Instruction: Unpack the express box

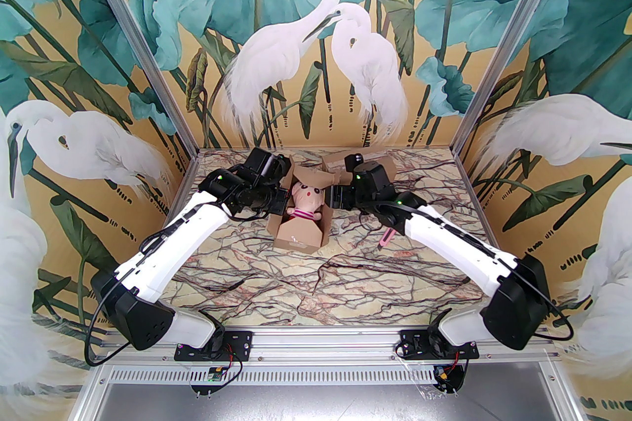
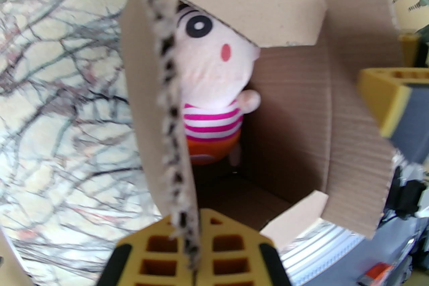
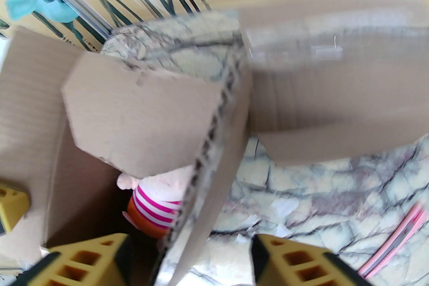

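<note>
Bright, even light; shadow gathers inside the box [image 2: 285, 144]. Both wrist views bulge at their edges. In the right wrist view the flap [image 3: 335, 103] right of the box smears with motion blur.

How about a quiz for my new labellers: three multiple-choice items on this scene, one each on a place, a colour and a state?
1. The plush toy lies: A inside the open box; B on bare marble; C against the back wall.
2. Its striped shirt is: A blue and white; B green and yellow; C pink and white.
3. On the left gripper, the jaws are: A wide open above the toy; B closed on a cardboard edge of the box; C closed on a pen.
Key: 1A, cardboard walls surround it; 2C, both wrist views show those bands; 3B, the edge is pinched between its fingers.
</note>
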Robot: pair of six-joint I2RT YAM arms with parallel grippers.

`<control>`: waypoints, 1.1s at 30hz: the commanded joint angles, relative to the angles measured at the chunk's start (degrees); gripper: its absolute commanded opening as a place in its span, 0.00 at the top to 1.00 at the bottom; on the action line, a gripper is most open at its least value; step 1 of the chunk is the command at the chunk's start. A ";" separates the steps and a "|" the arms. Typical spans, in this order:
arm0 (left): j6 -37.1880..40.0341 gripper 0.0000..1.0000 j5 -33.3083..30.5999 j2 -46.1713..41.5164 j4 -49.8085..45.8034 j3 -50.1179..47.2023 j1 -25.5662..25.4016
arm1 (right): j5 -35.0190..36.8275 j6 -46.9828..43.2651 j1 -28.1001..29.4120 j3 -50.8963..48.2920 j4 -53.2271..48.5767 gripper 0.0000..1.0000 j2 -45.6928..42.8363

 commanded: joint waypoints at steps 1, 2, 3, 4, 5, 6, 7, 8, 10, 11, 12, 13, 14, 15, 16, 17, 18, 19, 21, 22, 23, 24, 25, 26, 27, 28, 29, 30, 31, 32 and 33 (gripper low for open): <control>5.10 1.00 -5.71 -0.53 2.64 2.65 -0.42 | 5.93 -13.35 3.00 3.61 3.33 0.21 -3.56; 5.42 1.00 -6.17 -0.59 2.85 2.76 -0.42 | 7.45 -15.56 3.93 3.91 3.96 0.19 -3.72; 5.76 1.00 -6.84 -0.73 3.31 2.74 -0.44 | 9.26 -18.46 4.75 4.66 4.57 0.14 -3.67; 6.14 1.00 -7.18 -0.99 3.75 2.72 -0.52 | 10.63 -20.64 5.40 5.30 4.95 0.10 -3.36; 6.42 1.00 -7.62 -1.18 4.11 2.63 -0.66 | 10.82 -22.07 5.52 5.99 5.16 0.09 -2.98; 6.71 1.00 -8.05 -1.42 4.51 2.48 -0.77 | 10.23 -24.14 5.66 6.78 5.23 0.07 -2.24; 7.00 1.00 -8.14 -1.67 4.90 2.36 -0.84 | 10.07 -25.57 5.70 7.59 5.11 0.04 -1.23; 7.35 1.00 -8.16 -2.03 5.49 2.08 -0.96 | 9.89 -27.55 5.79 8.64 4.43 0.03 -0.03; 7.90 1.00 -7.92 -3.03 6.53 1.44 -1.08 | 9.83 -32.63 6.01 10.27 2.81 0.01 2.85; 8.08 1.00 -7.96 -3.33 6.84 1.37 -1.22 | 10.00 -34.59 6.05 10.87 2.20 0.01 4.19; 8.19 1.00 -8.11 -3.52 6.88 1.21 -1.32 | 10.29 -36.47 6.05 11.73 1.55 0.01 5.58; 8.27 1.00 -8.37 -3.75 6.79 1.23 -1.32 | 10.65 -38.47 6.05 12.24 1.15 0.01 6.58; 8.29 1.00 -8.49 -3.89 6.63 1.19 -1.32 | 10.73 -40.40 6.06 12.10 1.70 0.01 7.34; 8.27 1.00 -8.49 -4.04 6.62 1.06 -1.28 | 10.16 -42.96 6.05 11.20 2.90 0.01 7.79; 8.36 1.00 -8.49 -4.20 6.63 0.93 -1.32 | 9.60 -45.28 6.05 10.21 4.29 0.01 8.12; 8.29 1.00 -8.35 -4.32 6.63 0.84 -1.32 | 9.64 -46.65 5.96 9.09 5.98 0.01 8.19; 8.23 1.00 -7.97 -4.48 6.61 0.61 -1.32 | 9.84 -48.59 5.97 8.08 7.80 0.01 8.35; 8.16 1.00 -7.62 -4.49 6.53 0.53 -1.28 | 9.78 -50.55 5.96 7.73 8.66 0.01 8.76; 7.95 1.00 -7.04 -4.49 6.51 0.40 -1.37 | 10.83 -53.61 6.01 7.90 9.57 0.01 10.04; 7.80 1.00 -6.80 -4.34 6.52 0.22 -1.46 | 12.52 -54.45 6.07 8.33 10.07 0.01 11.05; 7.70 1.00 -6.55 -4.42 6.52 0.23 -1.58 | 14.29 -55.06 6.05 8.58 10.96 0.01 11.85; 7.54 1.00 -6.24 -4.30 6.52 0.01 -1.59 | 15.64 -55.97 6.05 8.97 11.62 0.01 12.69; 7.39 1.00 -6.00 -4.21 6.53 -0.10 -1.72 | 17.41 -56.53 6.05 9.19 12.91 0.01 13.32; 7.37 1.00 -6.05 -4.23 6.44 -0.33 -1.87 | 18.89 -56.47 6.05 9.08 14.66 0.01 13.74; 7.24 1.00 -6.02 -4.27 6.43 -0.69 -2.00 | 20.13 -56.48 6.05 9.20 16.12 0.01 14.20; 7.11 1.00 -6.03 -4.27 6.43 -0.97 -2.02 | 21.82 -56.46 6.05 9.72 17.23 0.01 14.85; 7.01 1.00 -6.16 -4.30 6.35 -1.21 -2.06 | 23.27 -56.37 6.05 10.44 17.83 0.01 15.48; 6.93 1.00 -6.11 -4.29 6.34 -1.54 -2.06 | 24.79 -56.27 6.05 11.61 17.75 0.01 16.38; 6.90 1.00 -6.16 -4.46 6.36 -1.91 -2.06 | 26.13 -56.06 6.05 12.64 17.63 0.01 17.02; 6.92 1.00 -6.29 -4.55 6.37 -2.26 -2.06 | 27.02 -55.82 5.93 13.39 17.67 0.01 17.33; 7.01 1.00 -6.67 -4.67 6.29 -2.68 -2.03 | 26.44 -55.28 5.60 14.00 16.92 0.01 17.21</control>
